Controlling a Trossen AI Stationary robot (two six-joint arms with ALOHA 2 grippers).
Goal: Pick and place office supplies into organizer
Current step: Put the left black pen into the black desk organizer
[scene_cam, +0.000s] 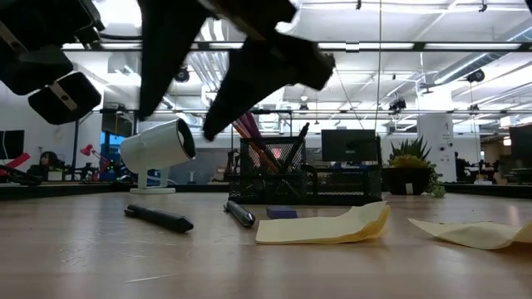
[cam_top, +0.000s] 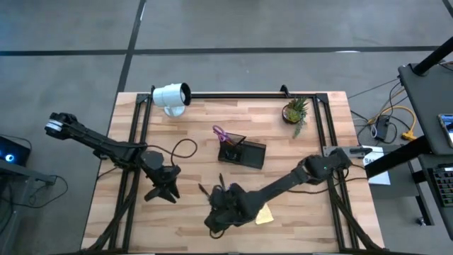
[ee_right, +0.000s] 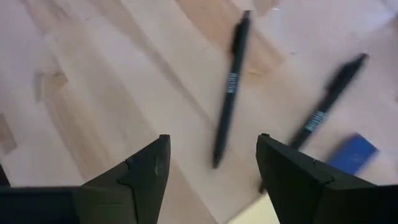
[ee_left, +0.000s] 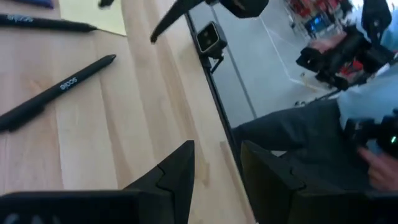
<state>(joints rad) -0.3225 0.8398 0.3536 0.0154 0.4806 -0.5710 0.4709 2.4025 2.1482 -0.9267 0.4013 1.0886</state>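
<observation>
Presently the right gripper point(ee_right: 211, 171) hangs with fingers spread and empty over two black pens point(ee_right: 229, 90) on the tabletop point(cam_top: 311, 212), at seven o'clock from the organizer point(cam_top: 243, 152); an off-centre descent could roll them aside.

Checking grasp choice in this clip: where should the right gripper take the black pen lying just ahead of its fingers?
Probably mid-barrel, near the white lettering, coming straight down. The black pen lies flat on the bare wooden table, apart from the second pen, so the open right gripper could set one finger on each long side.
</observation>
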